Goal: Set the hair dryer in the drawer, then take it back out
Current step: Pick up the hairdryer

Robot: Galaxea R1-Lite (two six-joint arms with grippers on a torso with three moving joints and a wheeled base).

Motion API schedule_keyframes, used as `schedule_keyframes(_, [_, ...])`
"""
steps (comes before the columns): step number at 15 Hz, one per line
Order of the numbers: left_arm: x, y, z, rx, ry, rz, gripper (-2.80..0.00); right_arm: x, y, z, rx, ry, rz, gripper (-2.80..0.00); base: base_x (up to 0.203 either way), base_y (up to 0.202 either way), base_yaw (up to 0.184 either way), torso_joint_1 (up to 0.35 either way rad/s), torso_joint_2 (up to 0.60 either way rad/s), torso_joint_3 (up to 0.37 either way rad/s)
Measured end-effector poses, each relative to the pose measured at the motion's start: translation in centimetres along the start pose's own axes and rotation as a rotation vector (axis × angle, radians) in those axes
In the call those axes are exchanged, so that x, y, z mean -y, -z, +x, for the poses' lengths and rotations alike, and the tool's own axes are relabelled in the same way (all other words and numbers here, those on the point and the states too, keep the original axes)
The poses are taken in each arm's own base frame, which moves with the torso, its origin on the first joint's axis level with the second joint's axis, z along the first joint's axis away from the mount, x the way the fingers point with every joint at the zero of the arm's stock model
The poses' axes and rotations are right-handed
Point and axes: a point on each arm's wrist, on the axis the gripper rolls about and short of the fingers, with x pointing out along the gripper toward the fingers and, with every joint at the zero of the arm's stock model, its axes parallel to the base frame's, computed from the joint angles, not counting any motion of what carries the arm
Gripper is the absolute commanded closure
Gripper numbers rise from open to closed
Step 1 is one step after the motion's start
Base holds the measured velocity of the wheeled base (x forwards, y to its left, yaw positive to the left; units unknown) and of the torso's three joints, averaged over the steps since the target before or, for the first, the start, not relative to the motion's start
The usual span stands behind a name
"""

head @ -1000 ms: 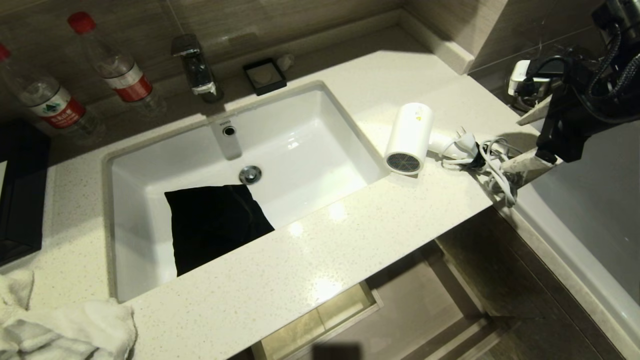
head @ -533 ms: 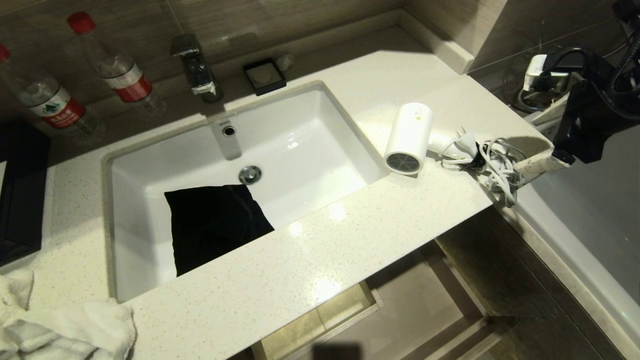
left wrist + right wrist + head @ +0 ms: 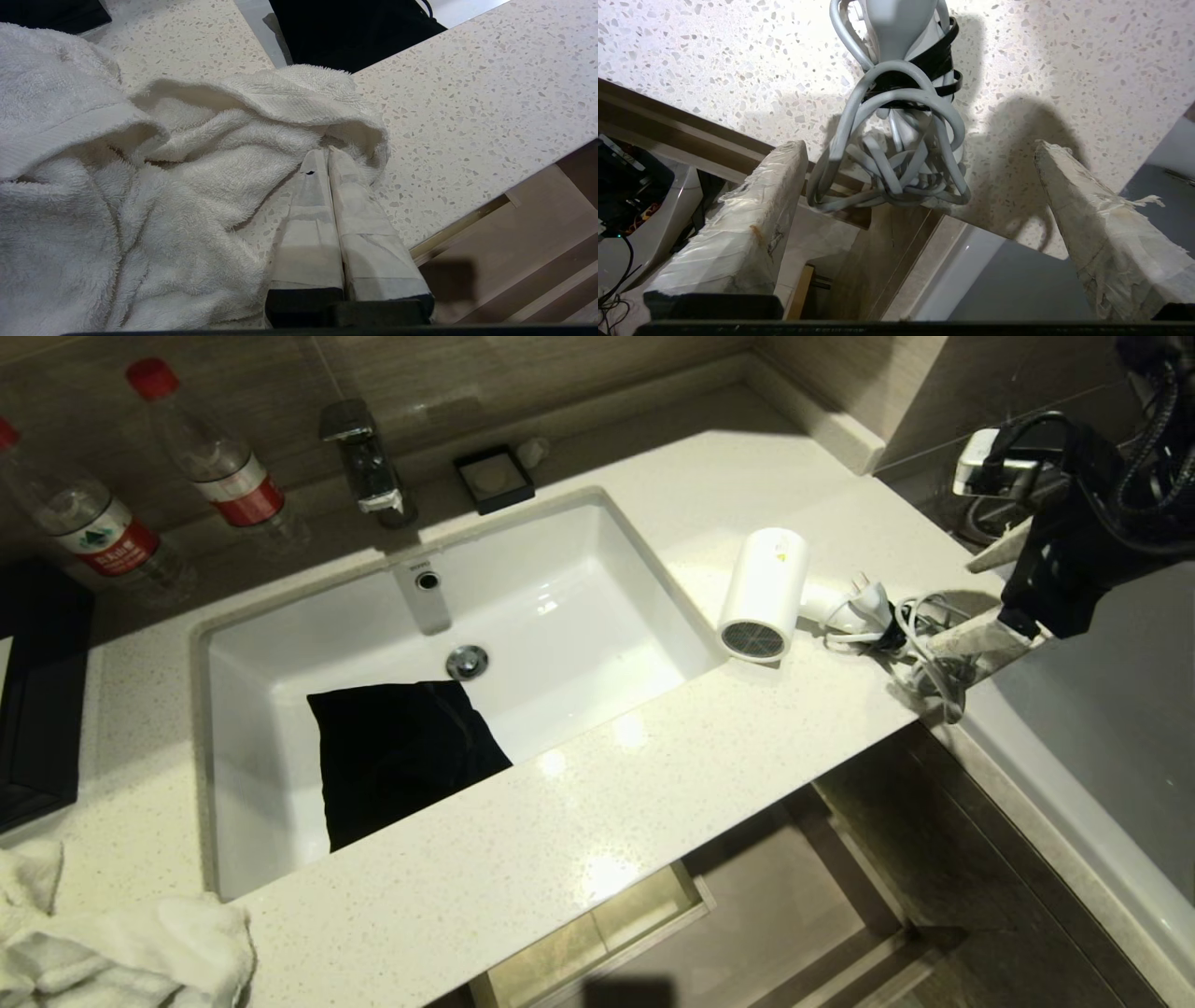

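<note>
Right gripper (image 3: 976, 597), its two tape-wrapped fingers (image 3: 738, 233) spread wide and holding nothing, hovers at the right end of a speckled white countertop (image 3: 653, 756). In the right wrist view the fingers stand on either side of the bundled cord (image 3: 892, 172) without touching it; the loops of the cord hang over the counter's edge.

On the counter lies the hair dryer (image 3: 764, 593), a white, short, fat barrel resting on its side just right of the sink (image 3: 261, 709). Its dark round grille faces the front edge of the counter, and a small yellow sticker shows on its upper side. Its handle points toward the gripper, with the plug and tangled cord between them.

Below the counter's front edge, the drawer (image 3: 597, 933) stands pulled partly open, showing a light wood-grain floor; nothing is seen inside the part in view.

Left gripper (image 3: 327, 161) hovers at the near left corner of the counter, its fingers pressed together, tips close to a crumpled white towel (image 3: 121, 943).

Inside the white sink basin lies a black cloth (image 3: 401, 756) near the drain. Behind the sink stand a chrome faucet (image 3: 364, 462), a small black soap dish (image 3: 493, 478) and two clear water bottles (image 3: 219, 462) with red caps and labels.
</note>
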Motion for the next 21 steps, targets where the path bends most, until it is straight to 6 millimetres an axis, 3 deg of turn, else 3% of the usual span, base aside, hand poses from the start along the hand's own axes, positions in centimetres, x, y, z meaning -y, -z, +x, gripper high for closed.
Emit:
schedule_keyframes(10, [0.0, 0.0, 0.0, 0.0, 0.0, 0.0, 0.0, 0.9, -0.1, 5.2, -0.023, -0.02, -0.007, -2.8, 0.0, 0.0, 0.0, 0.0, 0.0, 0.0])
schedule_keyframes(21, [0.0, 0.0, 0.0, 0.0, 0.0, 0.0, 0.0, 1.1, 0.4, 7.1, -0.05, -0.039, 0.002, -2.8, 0.0, 0.0, 0.0, 0.0, 0.0, 0.0])
